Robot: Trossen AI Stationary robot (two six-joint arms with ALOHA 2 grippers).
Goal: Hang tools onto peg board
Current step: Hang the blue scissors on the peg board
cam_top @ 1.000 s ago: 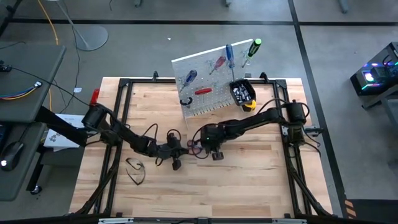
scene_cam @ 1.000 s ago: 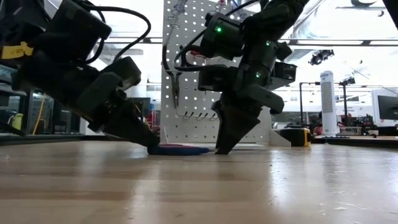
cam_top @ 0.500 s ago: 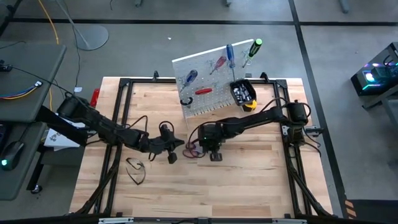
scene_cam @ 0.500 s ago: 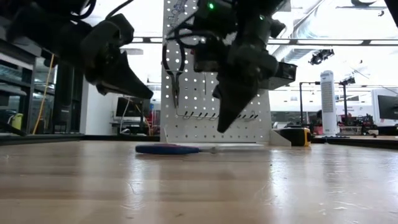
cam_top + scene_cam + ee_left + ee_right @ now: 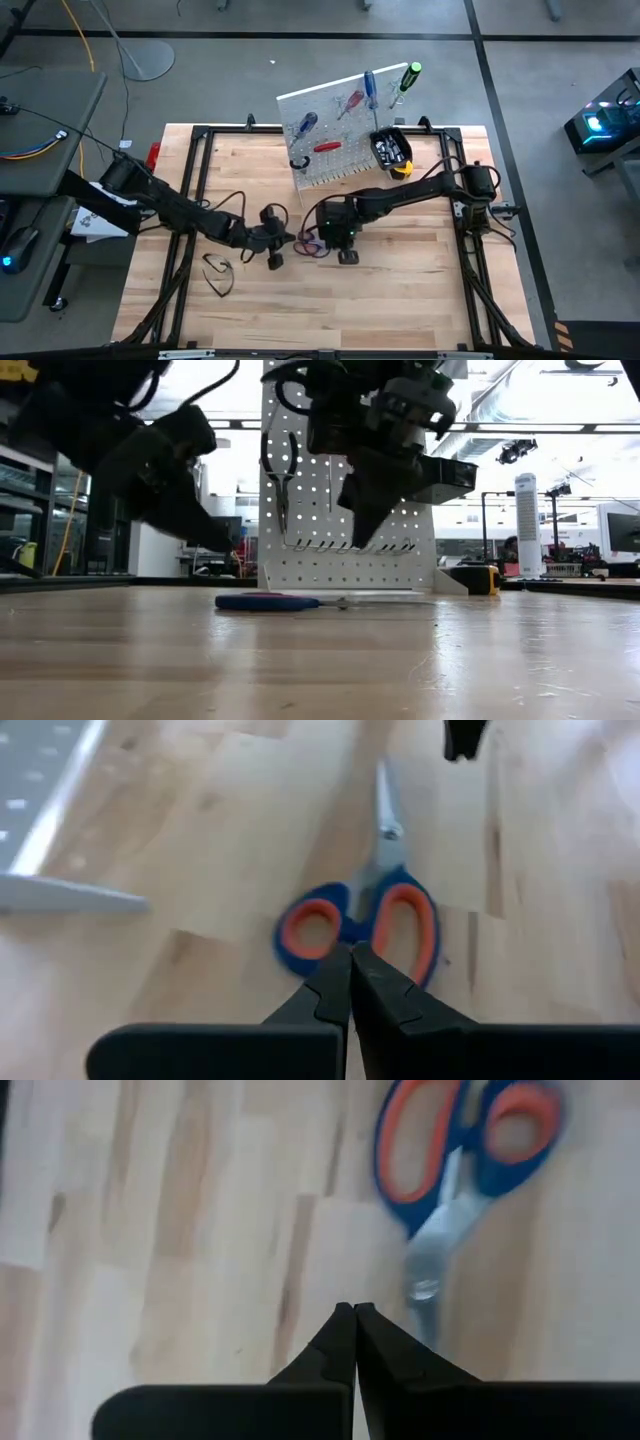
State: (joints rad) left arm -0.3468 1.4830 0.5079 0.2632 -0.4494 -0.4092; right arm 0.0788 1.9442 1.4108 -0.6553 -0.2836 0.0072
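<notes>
A pair of scissors with blue and orange handles lies flat on the wooden table, also seen in the high view and the low view. My left gripper hovers shut above the handle end. My right gripper hovers shut above the blade end. Neither touches the scissors. The white peg board stands at the far side with screwdrivers and pliers hanging on it.
A black bin hangs on the peg board, and a yellow tape measure sits at its foot. A dark thin object lies near the left front. A black metal frame borders the table.
Both grippers have risen from the table, where their tips stood at the scissors, and now hang clear above it. The left gripper has also drawn back a little toward the table's left edge. The scissors stay flat on the table.
</notes>
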